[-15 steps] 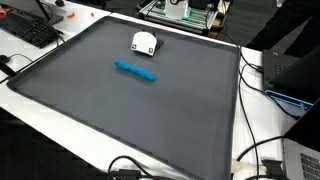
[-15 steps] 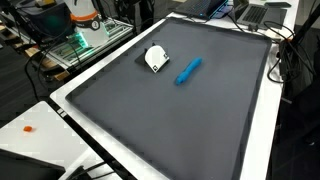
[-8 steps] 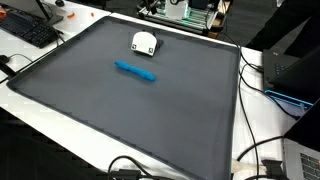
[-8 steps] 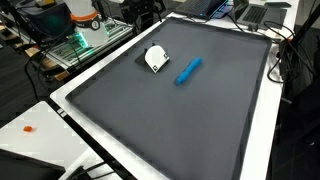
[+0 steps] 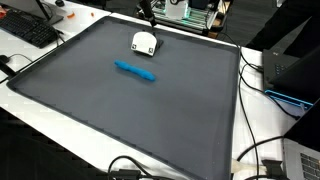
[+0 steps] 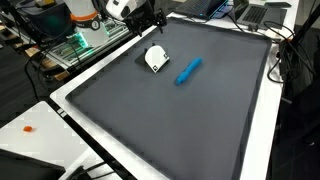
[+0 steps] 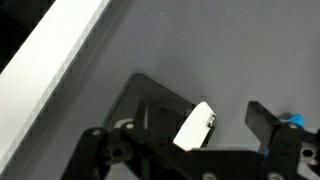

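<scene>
A small white box-shaped object (image 5: 145, 43) (image 6: 156, 58) lies on the dark grey mat (image 5: 130, 110) (image 6: 190, 120) near its far edge. Beside it a blue marker (image 5: 135, 71) (image 6: 187, 71) lies flat on the mat. My gripper (image 5: 147, 10) (image 6: 150, 21) hangs open above the mat's edge, close to the white object and apart from it. In the wrist view the white object (image 7: 193, 126) shows between the spread fingers of the gripper (image 7: 205, 115), well below them. The marker's blue tip (image 7: 294, 121) peeks out past the right finger (image 7: 262, 118). Nothing is held.
The mat lies on a white table. A keyboard (image 5: 28, 30) lies beyond one corner. Green electronics racks (image 5: 185, 12) (image 6: 85, 35) stand behind the far edge. Cables (image 5: 262, 150) and a laptop (image 6: 250, 12) sit along the other sides.
The gripper has come into both exterior views from the far edge and now hangs near the white object. The white object and the marker have not moved.
</scene>
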Controlling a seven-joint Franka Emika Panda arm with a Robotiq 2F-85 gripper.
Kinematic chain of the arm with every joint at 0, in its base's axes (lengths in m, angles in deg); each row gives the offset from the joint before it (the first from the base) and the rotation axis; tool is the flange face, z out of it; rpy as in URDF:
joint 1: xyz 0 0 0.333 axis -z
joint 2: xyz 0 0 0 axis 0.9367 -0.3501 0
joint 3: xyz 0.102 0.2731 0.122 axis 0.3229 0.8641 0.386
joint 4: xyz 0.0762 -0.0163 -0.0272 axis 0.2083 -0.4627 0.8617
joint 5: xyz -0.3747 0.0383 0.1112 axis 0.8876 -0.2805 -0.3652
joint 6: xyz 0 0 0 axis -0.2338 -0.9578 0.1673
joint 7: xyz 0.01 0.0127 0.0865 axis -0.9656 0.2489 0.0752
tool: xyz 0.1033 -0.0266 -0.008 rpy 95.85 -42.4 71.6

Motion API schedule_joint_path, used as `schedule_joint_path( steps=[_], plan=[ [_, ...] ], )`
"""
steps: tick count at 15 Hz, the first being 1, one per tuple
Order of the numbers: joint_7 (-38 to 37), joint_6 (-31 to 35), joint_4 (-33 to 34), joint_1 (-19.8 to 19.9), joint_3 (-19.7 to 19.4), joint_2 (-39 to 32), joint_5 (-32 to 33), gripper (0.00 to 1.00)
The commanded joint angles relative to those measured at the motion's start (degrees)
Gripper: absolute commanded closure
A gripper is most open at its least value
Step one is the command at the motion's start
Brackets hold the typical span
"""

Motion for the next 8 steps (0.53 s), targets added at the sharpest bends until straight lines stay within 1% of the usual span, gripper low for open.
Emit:
schedule_joint_path(
  steps=[1, 3, 8],
  plan=[
    [-1.8, 2.0, 0.2, -0.5, 0.1, -3.1, -4.5, 0.00],
    [-2.4, 4.1, 0.2, -0.8, 0.5, -4.4, -5.6, 0.00],
    [-4.7, 12.1, 0.0, -2.0, 1.4, -6.9, -6.0, 0.00]
  ],
)
